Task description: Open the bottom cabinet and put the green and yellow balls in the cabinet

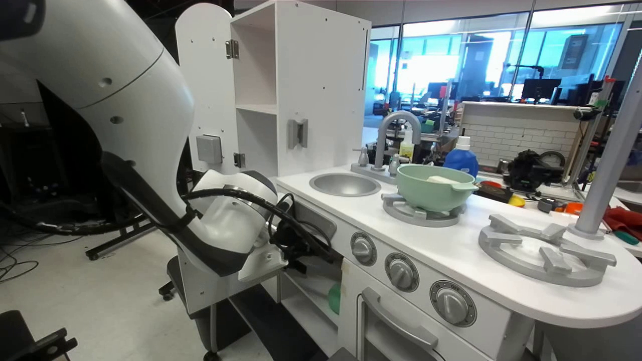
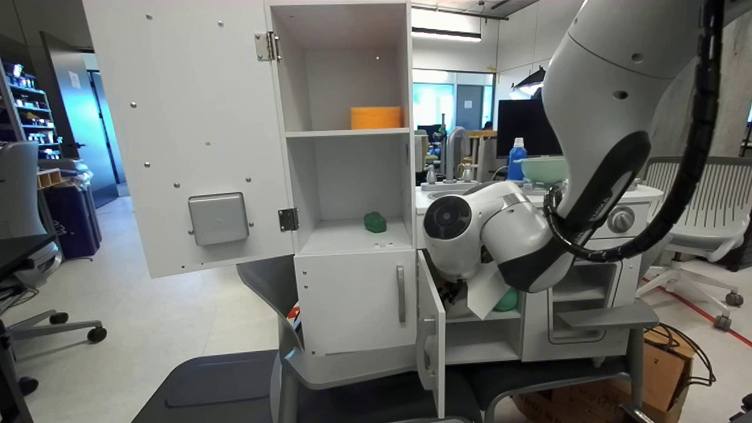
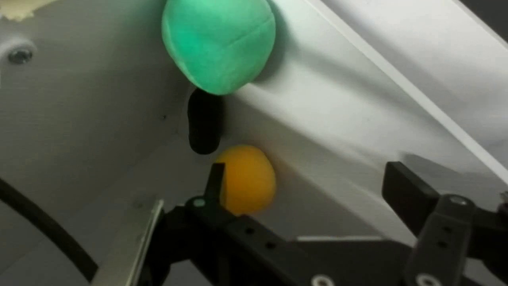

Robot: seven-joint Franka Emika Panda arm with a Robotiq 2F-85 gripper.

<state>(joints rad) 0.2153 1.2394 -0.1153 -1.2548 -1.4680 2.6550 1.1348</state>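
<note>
A low white door with a slim grey vertical handle is shut in an exterior view. Beside it another low compartment under the sink stands open, its door swung outward. The green ball sits on this compartment's shelf; it also shows in an exterior view. In the wrist view the green ball lies beyond the fingertips, and the yellow ball lies deeper in. My gripper is inside, open, with nothing between its fingers. Its left finger overlaps the yellow ball's edge; I cannot tell whether they touch.
The tall upper cupboard stands open, with an orange object and a dark green lump inside. The pale green bowl sits on a burner. The oven adjoins the compartment. A dark oblong shape shows between the balls.
</note>
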